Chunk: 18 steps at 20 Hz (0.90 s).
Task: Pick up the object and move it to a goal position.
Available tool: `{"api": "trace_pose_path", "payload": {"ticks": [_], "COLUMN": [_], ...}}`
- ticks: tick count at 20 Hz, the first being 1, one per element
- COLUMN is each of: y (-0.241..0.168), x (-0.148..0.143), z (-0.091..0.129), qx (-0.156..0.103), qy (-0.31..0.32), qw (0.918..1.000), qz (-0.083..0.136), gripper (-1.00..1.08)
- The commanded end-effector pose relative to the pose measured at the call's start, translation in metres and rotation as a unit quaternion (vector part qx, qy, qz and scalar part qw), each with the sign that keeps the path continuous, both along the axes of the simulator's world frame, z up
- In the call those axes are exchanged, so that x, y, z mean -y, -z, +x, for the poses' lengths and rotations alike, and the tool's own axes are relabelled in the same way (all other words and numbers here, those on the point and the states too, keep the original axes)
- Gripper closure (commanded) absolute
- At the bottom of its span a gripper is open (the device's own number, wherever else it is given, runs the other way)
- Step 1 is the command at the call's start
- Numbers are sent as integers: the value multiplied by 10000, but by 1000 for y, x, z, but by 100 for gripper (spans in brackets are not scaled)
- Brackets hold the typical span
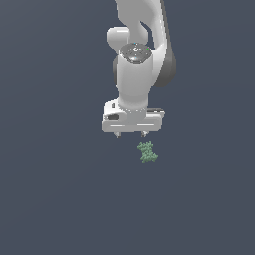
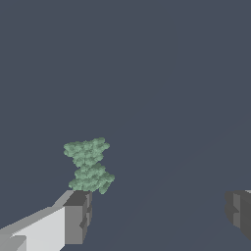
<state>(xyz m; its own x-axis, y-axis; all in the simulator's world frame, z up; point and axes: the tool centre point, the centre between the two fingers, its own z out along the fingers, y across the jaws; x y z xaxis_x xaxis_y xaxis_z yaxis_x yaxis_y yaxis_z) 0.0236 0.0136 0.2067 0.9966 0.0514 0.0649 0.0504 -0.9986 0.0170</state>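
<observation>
The object (image 1: 147,152) is a small dull-green bumpy clump, pinched in the middle, lying on the dark grey surface. My white gripper (image 1: 131,134) hangs just above and behind it, toward the exterior view's left of it, with only the two short fingertips showing under the hand. In the wrist view the object (image 2: 88,165) lies just beyond one grey fingertip (image 2: 78,215), not between the fingers. The other fingertip (image 2: 239,208) is far across the frame. The jaws stand wide apart and hold nothing.
The flat dark grey surface (image 1: 50,199) fills both views. The white arm (image 1: 142,55) rises from the hand toward the top of the exterior view.
</observation>
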Motion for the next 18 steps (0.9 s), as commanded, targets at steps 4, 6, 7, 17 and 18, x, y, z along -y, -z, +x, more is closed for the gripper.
{"api": "trace_pose_path", "payload": {"ticks": [4,6,7,17,18], "y": [4,11,15,90,96], "x": [-3,-8,-11,-66,-70], "z": [0,0,-1,-13,-15], "qx": [-12,-31,-44,-258,-275], "qy": [-30,-73,-100,-560,-596], "qw": [10000,10000,9999,9981,9978], "qz": [-4,-4,-3,27,31], "gripper": [-92,-92,-92,-92,-92]}}
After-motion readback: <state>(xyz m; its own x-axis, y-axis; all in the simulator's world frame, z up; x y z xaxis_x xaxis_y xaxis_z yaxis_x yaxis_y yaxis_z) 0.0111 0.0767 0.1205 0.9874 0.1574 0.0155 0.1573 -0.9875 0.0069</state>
